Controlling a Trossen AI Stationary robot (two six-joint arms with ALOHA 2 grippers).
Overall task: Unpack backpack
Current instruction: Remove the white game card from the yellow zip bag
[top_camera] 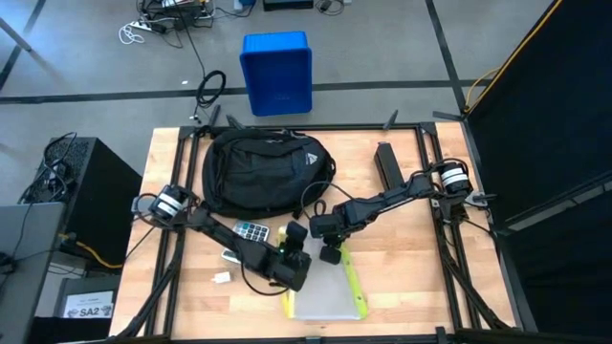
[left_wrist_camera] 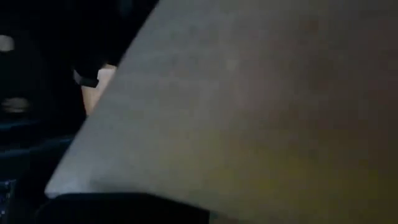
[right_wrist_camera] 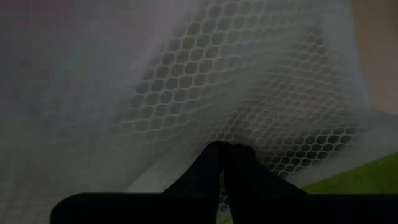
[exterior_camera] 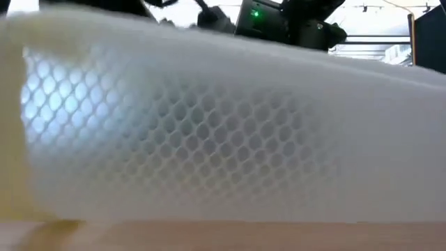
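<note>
The black backpack (top_camera: 263, 172) lies on the far middle of the table. A pale mesh pouch (top_camera: 325, 298) with yellow-green trim lies nearer the front edge. It fills the low view (exterior_camera: 209, 125) and both wrist views (left_wrist_camera: 249, 112) (right_wrist_camera: 249, 74). My right gripper (top_camera: 331, 252) is at the pouch's far edge, shut on it. My left gripper (top_camera: 295, 256) is at the pouch's far left corner, and the pouch covers its wrist view. My right gripper pinches a thin layer of the mesh (right_wrist_camera: 231, 138) between its two closed fingertips, near the yellow-green trim (right_wrist_camera: 348, 180) at the pouch's far edge. The fingers come from above, pointing steeply down. How much of the pouch is off the table cannot be told.
A calculator (top_camera: 251, 230) lies between the backpack and my left arm. A small white piece (top_camera: 222, 278) lies near the front left. A flat black item (top_camera: 387, 162) lies at the far right of the table. A blue bin (top_camera: 276, 72) stands on the floor beyond the table.
</note>
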